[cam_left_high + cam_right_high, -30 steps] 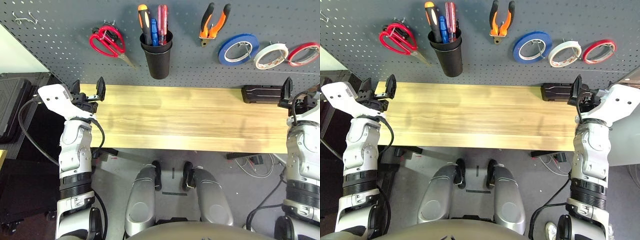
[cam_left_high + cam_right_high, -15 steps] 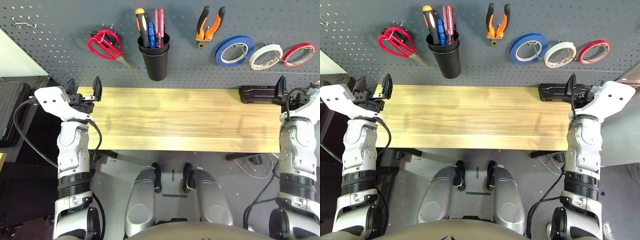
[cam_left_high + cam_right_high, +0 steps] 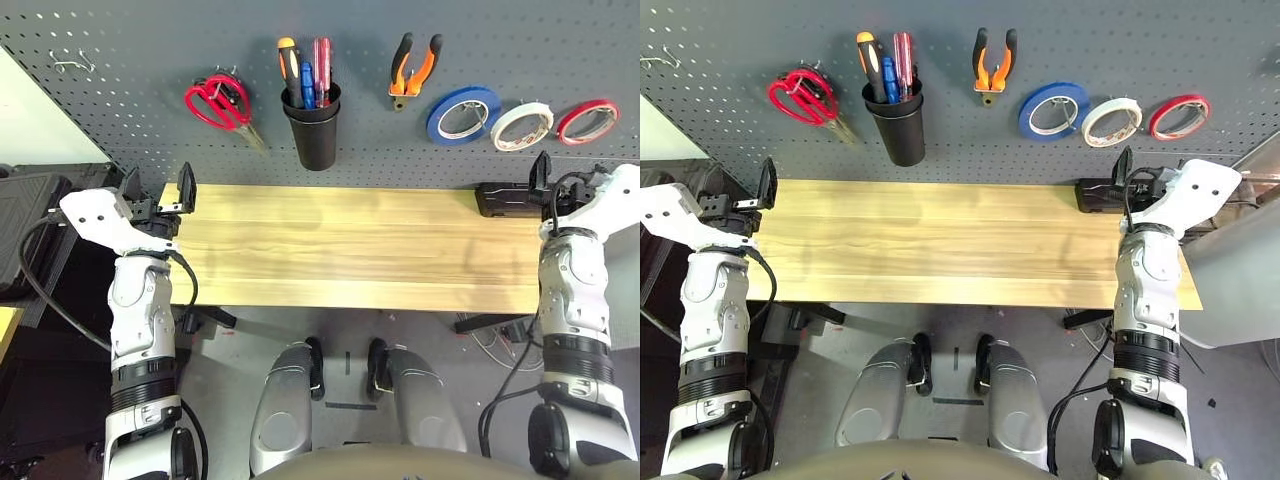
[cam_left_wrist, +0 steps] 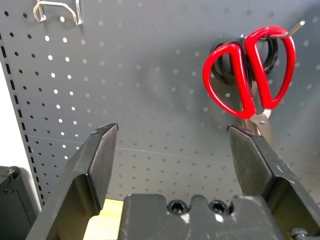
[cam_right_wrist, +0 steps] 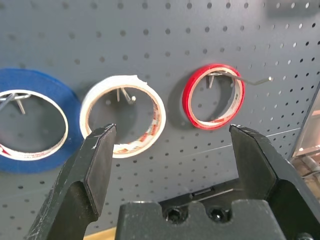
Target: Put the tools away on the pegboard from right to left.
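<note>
Hanging on the pegboard: white tape roll, pliers, scissors; both hands, left hand and right hand, spread empty below it, tape nearest the right.

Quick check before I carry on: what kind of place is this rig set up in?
Most likely a workshop bench: a dark grey pegboard holds red-handled scissors, a black cup of screwdrivers and tape rolls, above a light wooden worktop.
</note>
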{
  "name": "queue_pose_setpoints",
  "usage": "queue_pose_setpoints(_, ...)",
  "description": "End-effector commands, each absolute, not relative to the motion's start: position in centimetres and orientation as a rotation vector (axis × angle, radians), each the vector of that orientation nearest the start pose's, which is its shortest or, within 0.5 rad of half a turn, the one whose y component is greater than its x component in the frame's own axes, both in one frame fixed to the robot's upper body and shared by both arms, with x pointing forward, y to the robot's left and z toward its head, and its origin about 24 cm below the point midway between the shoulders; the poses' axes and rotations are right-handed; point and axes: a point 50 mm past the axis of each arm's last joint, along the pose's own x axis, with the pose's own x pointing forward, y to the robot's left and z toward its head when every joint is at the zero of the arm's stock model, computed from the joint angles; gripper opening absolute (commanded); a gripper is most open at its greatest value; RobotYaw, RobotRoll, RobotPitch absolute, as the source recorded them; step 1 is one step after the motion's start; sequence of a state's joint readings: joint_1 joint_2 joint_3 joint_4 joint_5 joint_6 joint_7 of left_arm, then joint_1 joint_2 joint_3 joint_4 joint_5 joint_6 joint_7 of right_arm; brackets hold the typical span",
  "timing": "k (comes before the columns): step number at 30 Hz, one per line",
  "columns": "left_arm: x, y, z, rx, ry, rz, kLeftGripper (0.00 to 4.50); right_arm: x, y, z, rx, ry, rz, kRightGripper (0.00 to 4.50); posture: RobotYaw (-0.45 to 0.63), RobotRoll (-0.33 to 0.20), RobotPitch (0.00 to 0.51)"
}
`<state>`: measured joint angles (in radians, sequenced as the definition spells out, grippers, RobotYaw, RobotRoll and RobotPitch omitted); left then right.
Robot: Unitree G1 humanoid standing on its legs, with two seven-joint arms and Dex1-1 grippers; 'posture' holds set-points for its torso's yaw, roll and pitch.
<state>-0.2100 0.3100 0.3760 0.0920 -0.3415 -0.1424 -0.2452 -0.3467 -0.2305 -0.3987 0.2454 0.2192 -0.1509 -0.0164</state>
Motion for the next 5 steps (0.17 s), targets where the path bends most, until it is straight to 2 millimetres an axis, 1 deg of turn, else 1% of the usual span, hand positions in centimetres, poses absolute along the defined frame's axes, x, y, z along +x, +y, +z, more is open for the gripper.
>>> queue_pose_setpoints(1, 26.96, 27.65, 12.25, -0.018, -0.379, 0.089, 4.47, 29.99, -27.15, 10.88, 0.08, -0.311, -0.356, 4.5, 0.12, 0.0, 0.138)
queue_pose_setpoints(5, 26.81, 27.72, 12.11, -0.015, -0.374, 0.087, 4.47, 30.04, -27.26, 10.61, 0.081, -0.308, -0.358, 4.5, 0.12, 0.0, 0.134)
